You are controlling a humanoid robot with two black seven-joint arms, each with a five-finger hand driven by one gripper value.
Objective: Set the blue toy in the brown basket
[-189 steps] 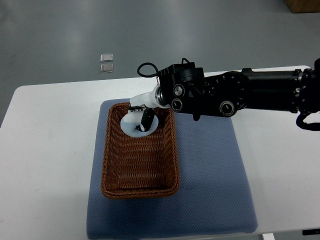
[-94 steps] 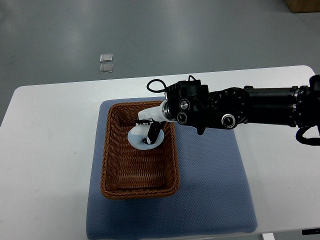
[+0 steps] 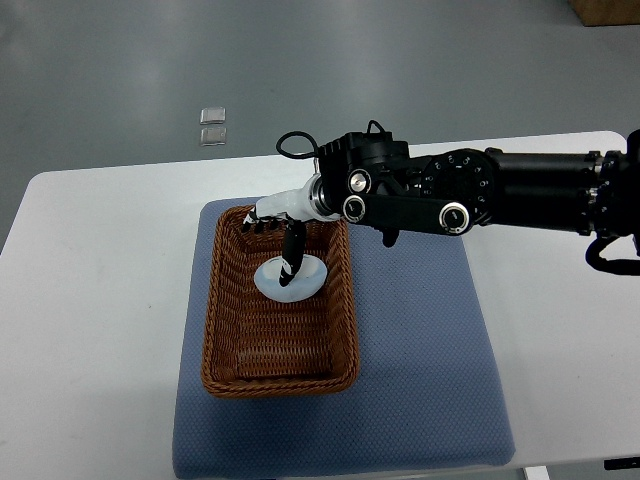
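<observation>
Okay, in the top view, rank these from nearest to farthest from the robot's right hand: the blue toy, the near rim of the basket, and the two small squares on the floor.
1. The blue toy, in the far half of the brown basket, right under the right hand.
2. The two small squares, on the floor beyond the table, up and to the left.
3. The basket's near rim, at its bottom end.

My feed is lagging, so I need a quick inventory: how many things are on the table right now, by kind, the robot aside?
Pale blue toy: 1, lying inside the basket
Brown wicker basket: 1
Blue-grey mat: 1, under the basket
Total: 3
The right hand is above the basket's far end, one of its fingers reaching down to the toy.
</observation>
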